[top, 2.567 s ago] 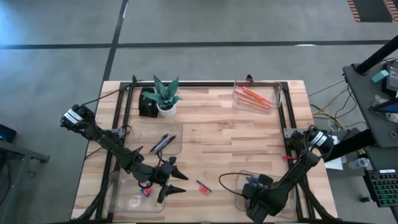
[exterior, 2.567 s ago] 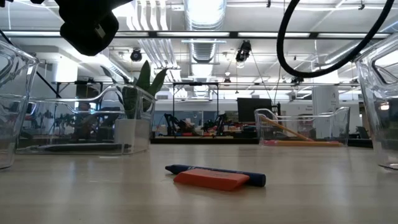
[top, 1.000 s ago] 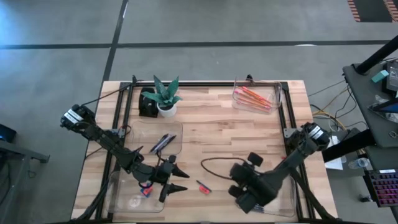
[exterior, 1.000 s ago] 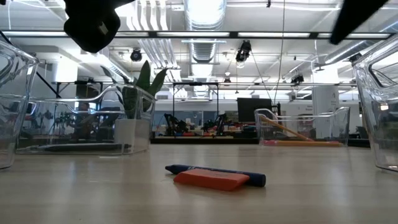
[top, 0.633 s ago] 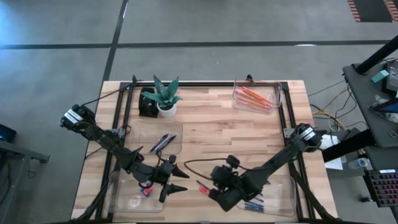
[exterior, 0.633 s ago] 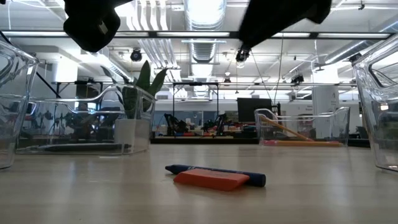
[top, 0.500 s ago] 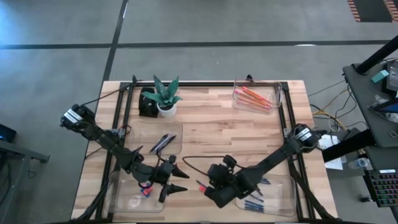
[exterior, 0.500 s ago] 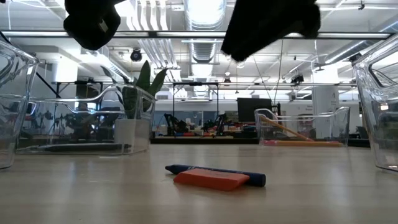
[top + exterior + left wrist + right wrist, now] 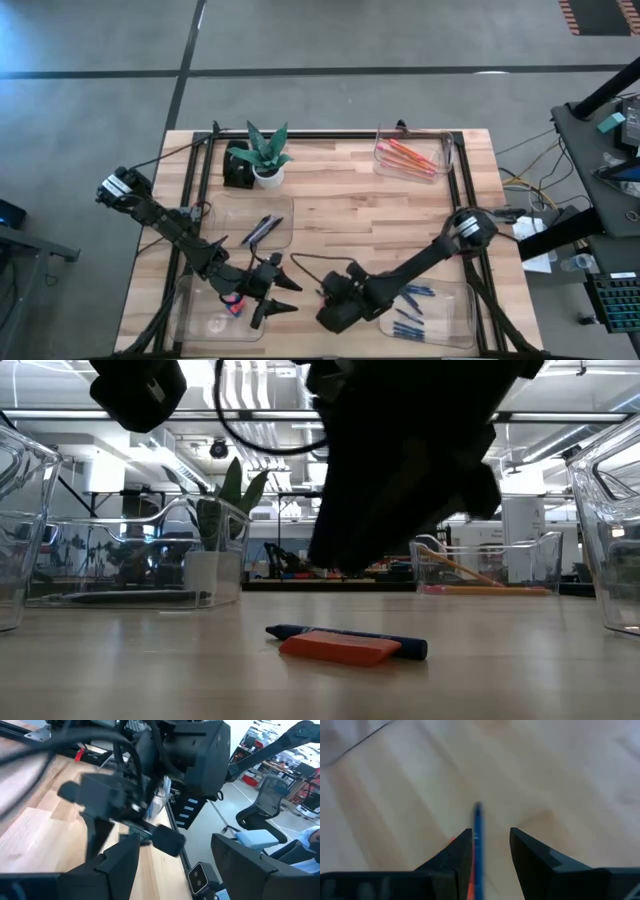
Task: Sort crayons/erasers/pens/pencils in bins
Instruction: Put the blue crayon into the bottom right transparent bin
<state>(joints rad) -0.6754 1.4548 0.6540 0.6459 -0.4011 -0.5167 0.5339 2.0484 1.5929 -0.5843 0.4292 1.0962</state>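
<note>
From above, your right arm reaches low across the table's near edge, its right gripper (image 9: 325,297) over the loose blue stick (image 9: 345,634) and orange eraser (image 9: 340,648) between the two near bins (image 9: 440,310), while your left gripper (image 9: 285,298) hangs by the near left bin, fingers spread wide. At table height, the stick and eraser lie touching on the wood under the right arm's dark bulk. Your right wrist camera shows the jaws parted, the stick between them, ungripped.

Orange eraser (image 9: 340,648) touching blue crayon (image 9: 410,646) on table (image 9: 150,670), dark arm (image 9: 410,470) above
</note>
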